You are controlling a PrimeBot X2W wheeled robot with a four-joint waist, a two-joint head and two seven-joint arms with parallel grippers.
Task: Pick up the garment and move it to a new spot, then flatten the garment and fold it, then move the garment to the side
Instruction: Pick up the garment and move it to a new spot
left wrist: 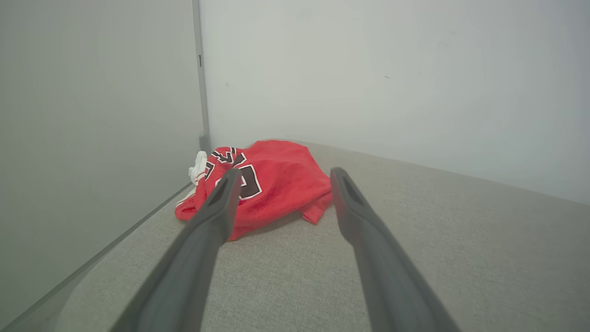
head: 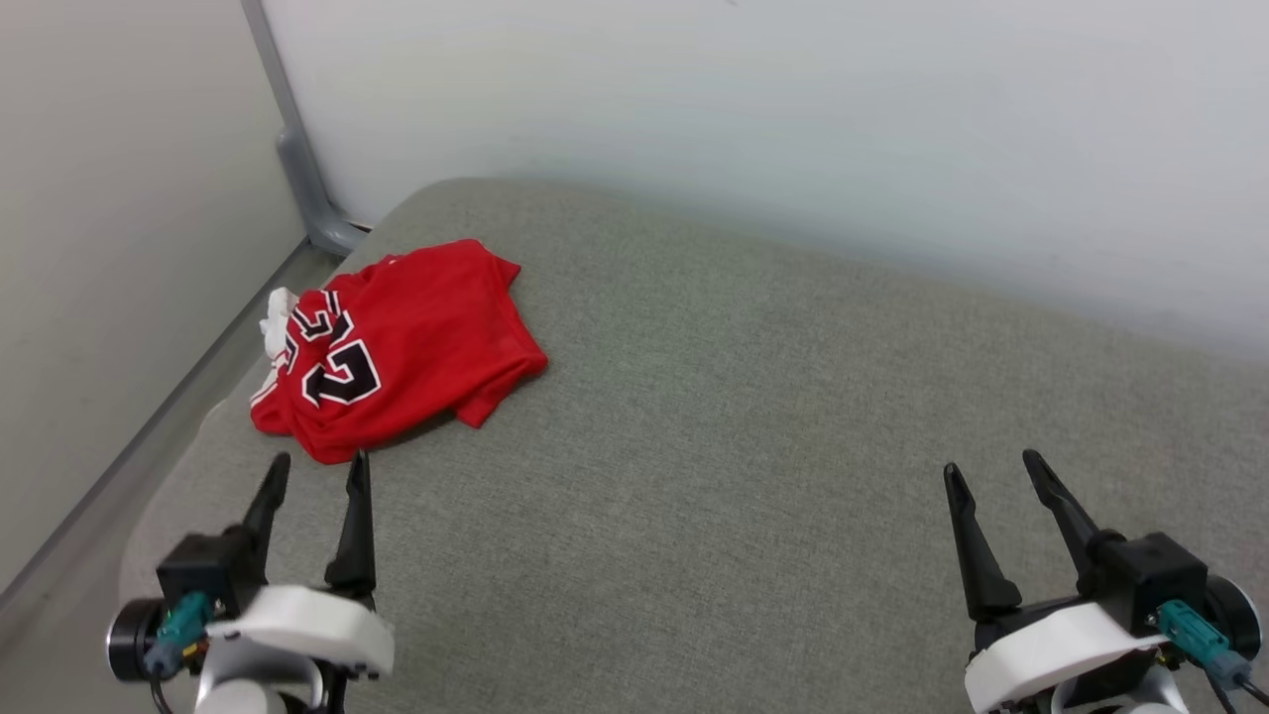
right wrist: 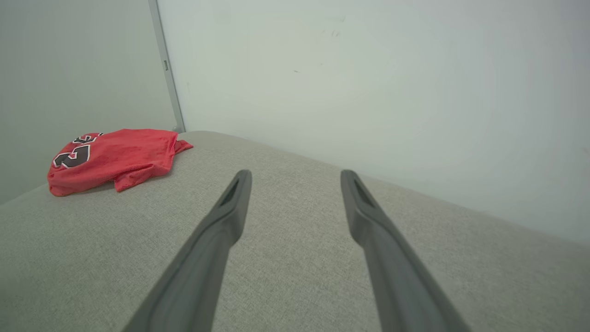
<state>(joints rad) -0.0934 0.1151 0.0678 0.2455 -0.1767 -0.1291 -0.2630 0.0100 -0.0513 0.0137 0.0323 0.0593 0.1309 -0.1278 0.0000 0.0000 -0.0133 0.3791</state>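
Head view: one garment (head: pixel 397 347), a red jersey, lies crumpled at the far left of the grey padded surface (head: pixel 744 446). It sits close to the left edge and short of the rounded back corner. Its long axis slants from near-left to far-right. The black, white-outlined 23 faces up on the left half, and a white sleeve (head: pixel 278 322) bunches at the left end. The left gripper (head: pixel 320 458) hovers just short of the jersey's near hem, its two fingers spread and gripping nothing. The right gripper (head: pixel 991 462) is well apart at the lower right, also released. A wide stretch of grey fabric runs between them and on toward the pale wall (head: pixel 793 119).

Left wrist view: the garment (left wrist: pixel 281 180) lies straight ahead, framed by the two parted fingers (left wrist: pixel 216 207). The left one overlaps its near edge in the picture; whether it touches, I cannot tell. A grey side panel (left wrist: pixel 92 138) rises close on the left.

Right wrist view: the garment (right wrist: pixel 115 159) is far off at the left, near the corner post (right wrist: pixel 166 69). The right gripper (right wrist: pixel 296 173) points over open cushion with its fingers apart.
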